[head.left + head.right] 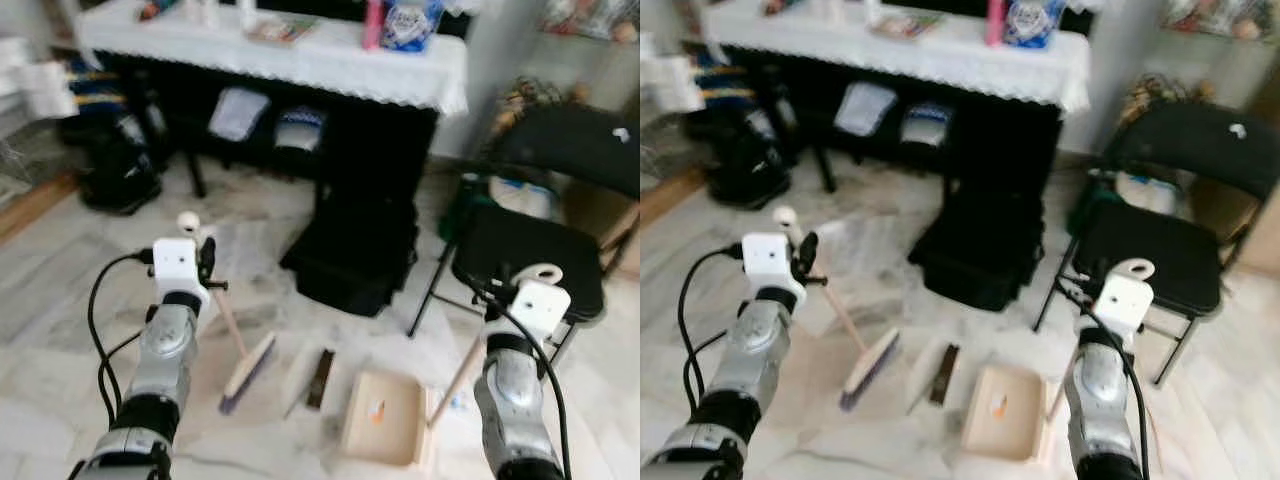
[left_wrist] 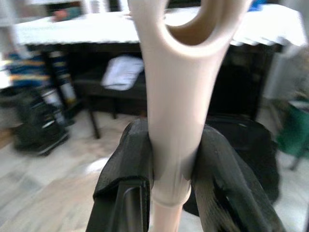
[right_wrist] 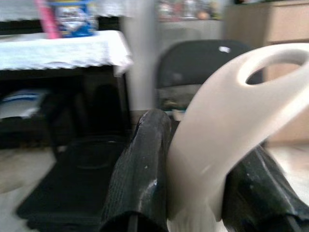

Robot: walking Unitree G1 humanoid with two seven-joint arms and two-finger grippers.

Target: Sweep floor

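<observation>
Black left gripper (image 2: 169,164) clamping broom handle (image 2: 169,96) — right gripper (image 3: 193,169) clamping dustpan handle (image 3: 227,125)

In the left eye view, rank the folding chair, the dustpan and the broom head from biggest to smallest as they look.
1. Folding chair, clearly the largest.
2. Dustpan.
3. Broom head, smallest.
The chair stands farther from the camera, so nearness is not inflating its rank.

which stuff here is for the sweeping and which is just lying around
For the job:
- broom, handle clamped in the left gripper
- dustpan, handle clamped in the right gripper

Just lying about:
- black bag
- folding chair
- table
</observation>
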